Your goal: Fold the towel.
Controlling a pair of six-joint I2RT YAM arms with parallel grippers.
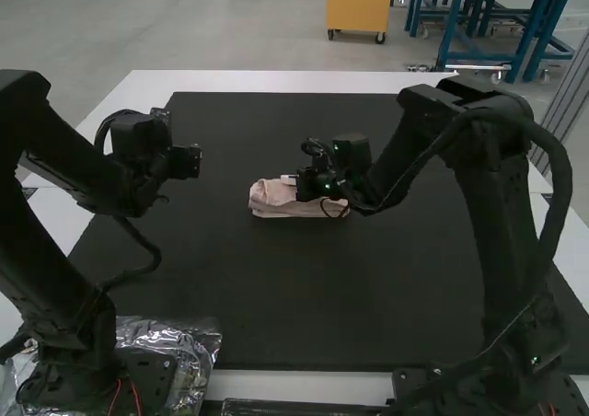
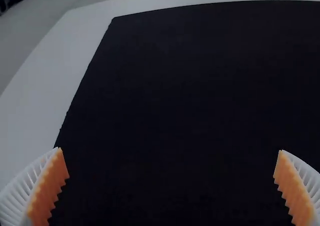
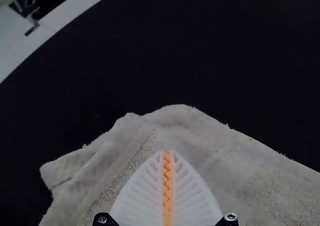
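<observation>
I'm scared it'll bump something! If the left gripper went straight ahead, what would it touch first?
Probably the black mat, which lies past the left gripper and its open fingers. How far off is hard to tell.

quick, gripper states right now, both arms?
Left gripper: jaws wide open, nothing between them.
Right gripper: jaws closed, at the towel; can't tell if any cloth is pinched.
</observation>
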